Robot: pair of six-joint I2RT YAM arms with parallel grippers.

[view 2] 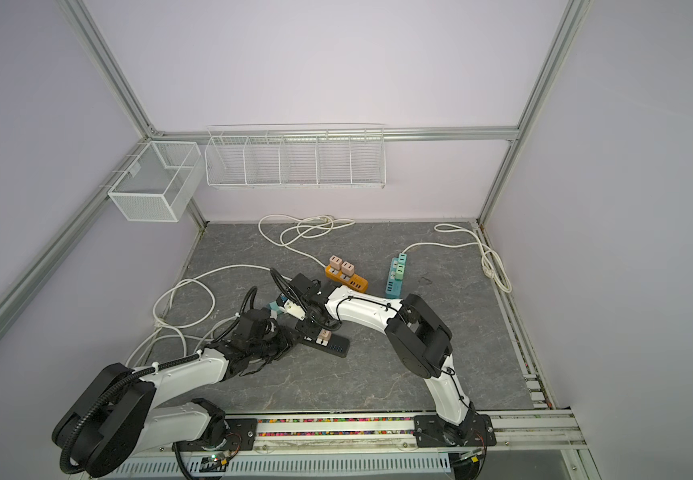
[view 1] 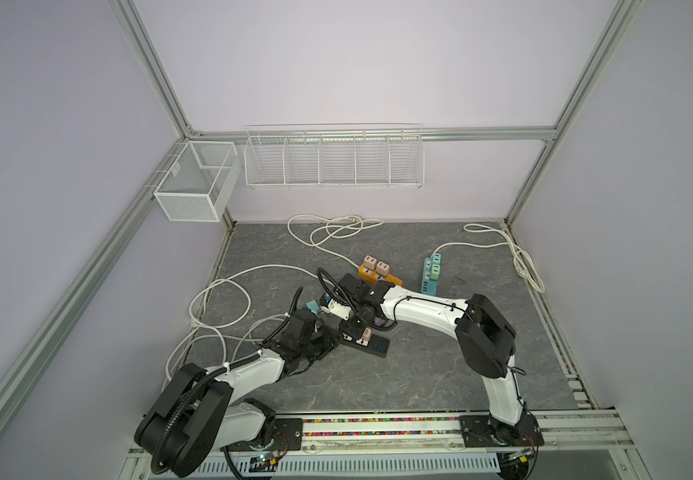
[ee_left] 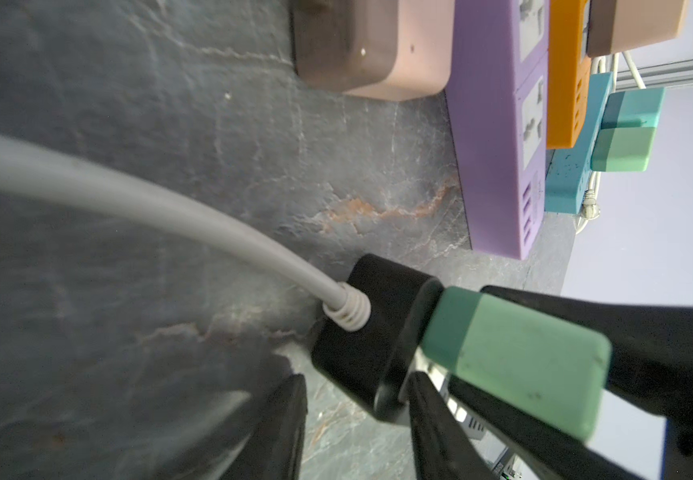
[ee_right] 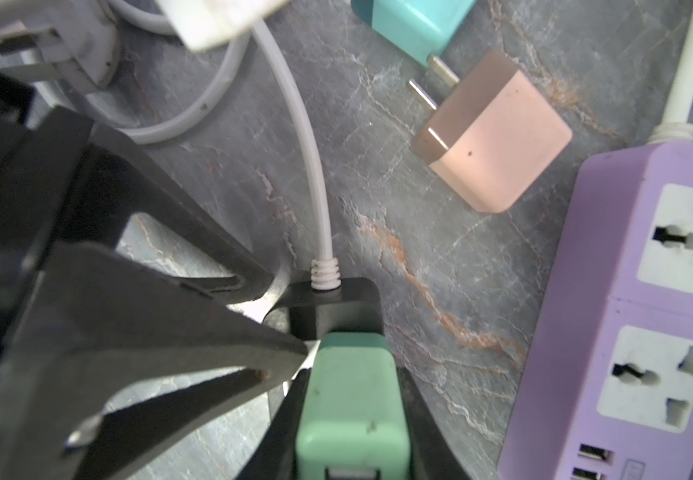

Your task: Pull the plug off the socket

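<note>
The green plug (ee_left: 515,357) sits at the cable end of the black power strip (ee_right: 332,303), near the middle of the worktop (ee_right: 440,270). I cannot tell if its pins are all the way in, because the arms hide the join.

The right end effector (ee_right: 351,374) is closed on the green plug, with one finger on each side.

The left end effector (ee_left: 355,382) has its jaws apart around the end of the strip, by the white cable (ee_right: 315,187). One finger (ee_left: 432,424) looks like it is right against the strip. Some bare worktop shows between the strip and the other finger (ee_left: 286,424). So I think the strip is not pinched yet.

What could go wrong:
- If the pull comes before the strip is held, the whole strip may lift up with the plug. Then the plug will not come out.
- The plug has smooth sides, so the fingers may slide off if the pins are tight.
- A slanted pull could jam the pins. A straight pull away from the strip looks safer.
- A sudden pop could swing the arm into the loose pink plug (ee_right: 494,137) or the purple power strip (ee_right: 627,332), which lie near.
</note>
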